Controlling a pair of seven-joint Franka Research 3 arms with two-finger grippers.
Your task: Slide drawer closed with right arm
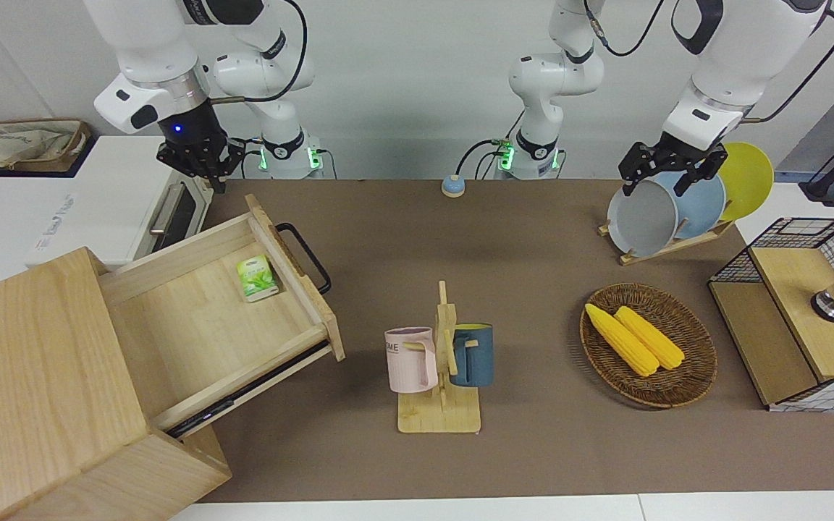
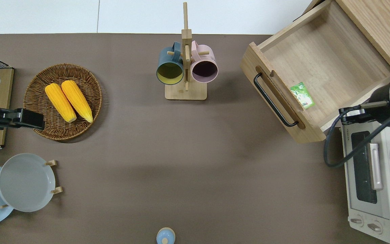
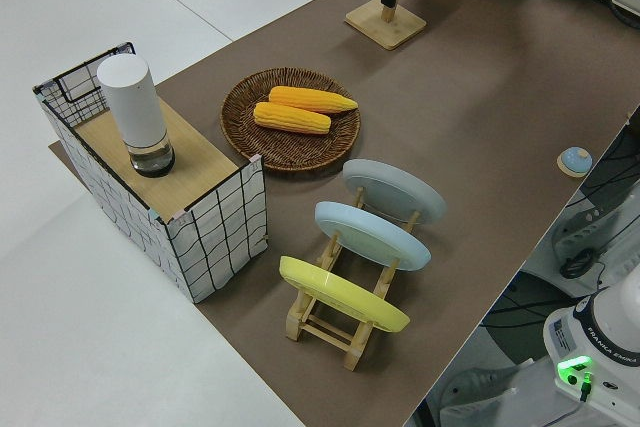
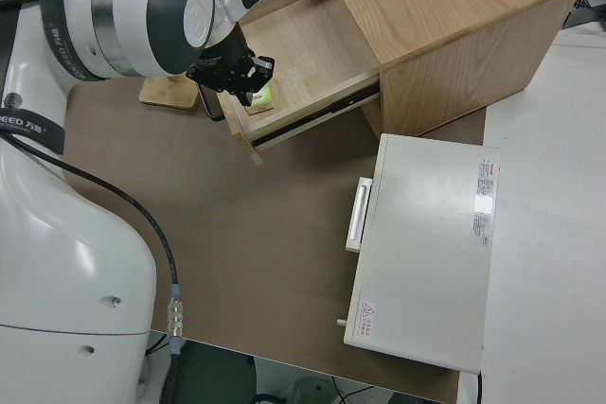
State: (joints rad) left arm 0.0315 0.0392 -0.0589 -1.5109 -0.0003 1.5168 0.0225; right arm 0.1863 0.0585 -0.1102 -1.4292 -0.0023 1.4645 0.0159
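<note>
My right tool (image 1: 198, 161) hangs in the air over the corner where the drawer (image 2: 320, 73) meets the oven (image 2: 372, 179), holding nothing; its fingers are shut. My left arm is parked.

The drawer stands pulled well out of the cabinet (image 1: 40, 383), at the right arm's end of the desk (image 2: 181, 152), with a small green packet (image 2: 302, 95) lying inside against the front panel. It looks like stiff wood on runners, so I judge it will slide straight if pushed square, and bind if shoved from one corner. The black bar handle (image 2: 273, 101) or the flat front panel around its middle is the place to press; no grip seems needed.

Room is tight by the oven, just beside the drawer's nearer corner. The brown desk in front of the handle is open, and the mug rack (image 2: 185, 73) stands well apart, so I would come round to that side.
</note>
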